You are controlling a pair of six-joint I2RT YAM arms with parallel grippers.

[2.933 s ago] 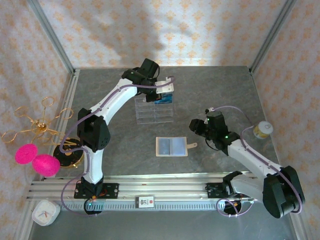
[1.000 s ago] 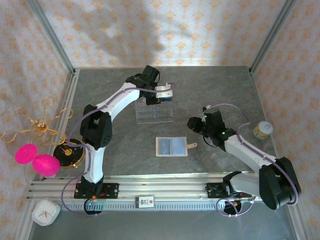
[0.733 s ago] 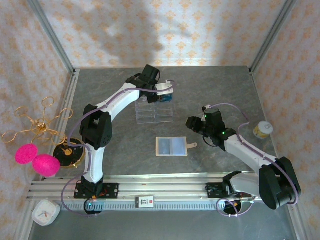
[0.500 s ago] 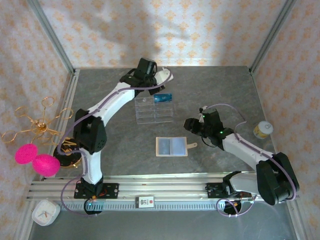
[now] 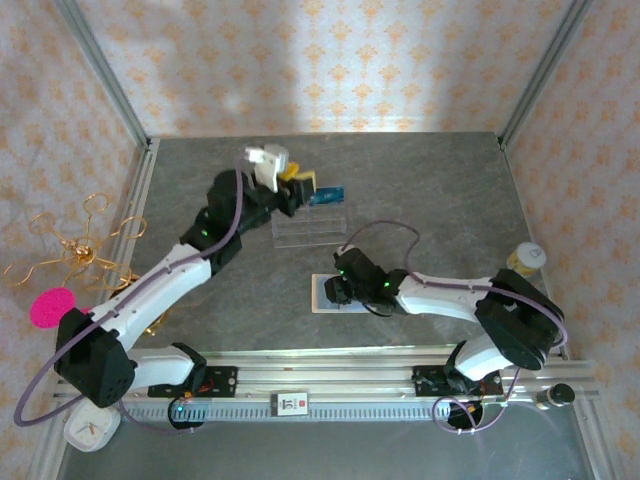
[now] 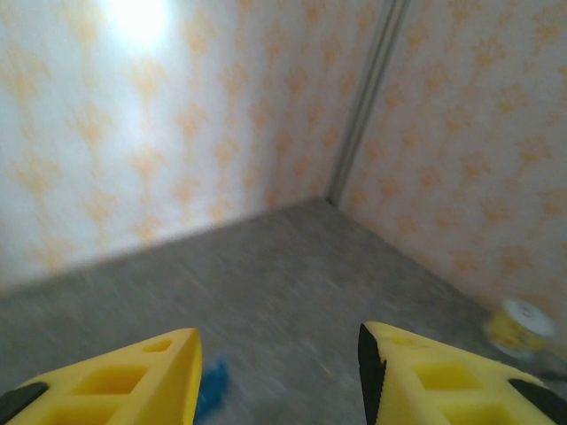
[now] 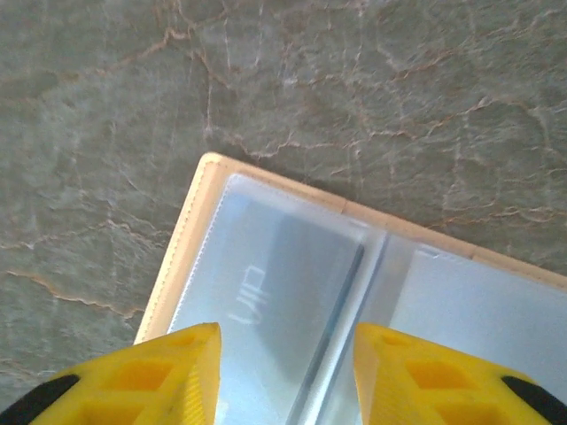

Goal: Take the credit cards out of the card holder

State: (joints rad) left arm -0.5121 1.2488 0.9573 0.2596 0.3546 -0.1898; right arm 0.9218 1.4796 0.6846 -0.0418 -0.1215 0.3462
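Observation:
The card holder [image 5: 322, 292] lies open and flat on the table, beige rim up. My right gripper [image 5: 343, 290] hovers over its left half, open, with nothing between the fingers. In the right wrist view the card holder [image 7: 199, 212] shows pale clear pockets, and a bluish credit card [image 7: 301, 283] with white markings sits inside the left pocket, between my right gripper's [image 7: 285, 376] yellow fingers. Another blue credit card [image 5: 328, 195] lies at the far right of the clear tray [image 5: 308, 228]. My left gripper [image 5: 299, 183] stands open just left of that card, which shows as a blue blur [image 6: 213, 390].
A white-lidded jar [image 5: 526, 258] stands at the right edge of the table. A gold wire ornament [image 5: 75, 245] with a pink pompom [image 5: 55, 307] sits at the left. A white clock [image 5: 90, 426] lies at the near left, beyond the rail [image 5: 330, 375].
My left gripper opened, left the blue card in the tray and rose. My right gripper swung left from beside the card holder to over it.

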